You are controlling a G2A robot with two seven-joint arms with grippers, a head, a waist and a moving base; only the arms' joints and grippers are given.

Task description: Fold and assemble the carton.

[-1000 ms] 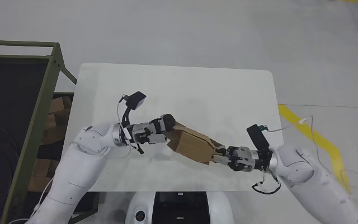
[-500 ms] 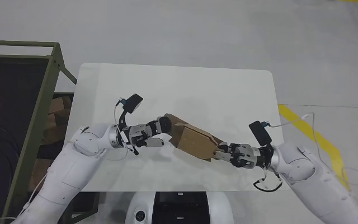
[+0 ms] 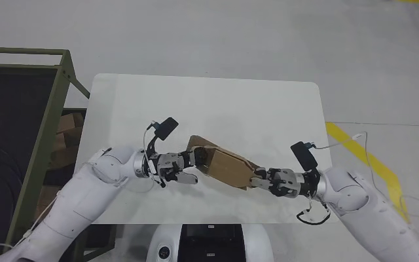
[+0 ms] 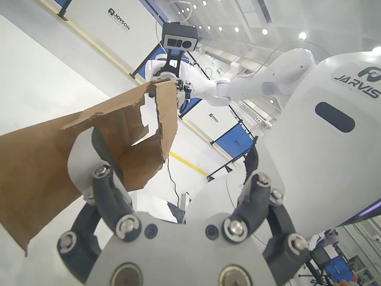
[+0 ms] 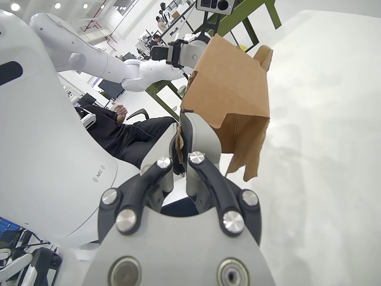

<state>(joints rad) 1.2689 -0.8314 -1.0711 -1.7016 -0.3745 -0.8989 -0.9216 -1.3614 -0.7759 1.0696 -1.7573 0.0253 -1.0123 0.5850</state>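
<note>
A brown cardboard carton (image 3: 226,166) hangs partly folded well above the white table (image 3: 262,105), near its front edge. My right gripper (image 3: 260,181) is shut on the carton's end nearest to it. In the right wrist view the fingers (image 5: 190,132) pinch a torn wall edge of the carton (image 5: 235,90). My left gripper (image 3: 190,168) stands open at the other end. In the left wrist view one finger (image 4: 86,153) lies against the carton's flap (image 4: 44,162); the other finger (image 4: 253,162) is free in the air. Open flaps stick out at both ends.
A green metal rack (image 3: 49,124) stands left of the table, with cardboard pieces (image 3: 65,141) stacked in it. A yellow floor line (image 3: 366,160) runs at the right. The table's far half is bare white surface.
My left gripper has stayed open by the carton's end, turned at the wrist and dropped slightly toward the front edge. The carton's left end has shifted a little. The right gripper keeps its hold.
</note>
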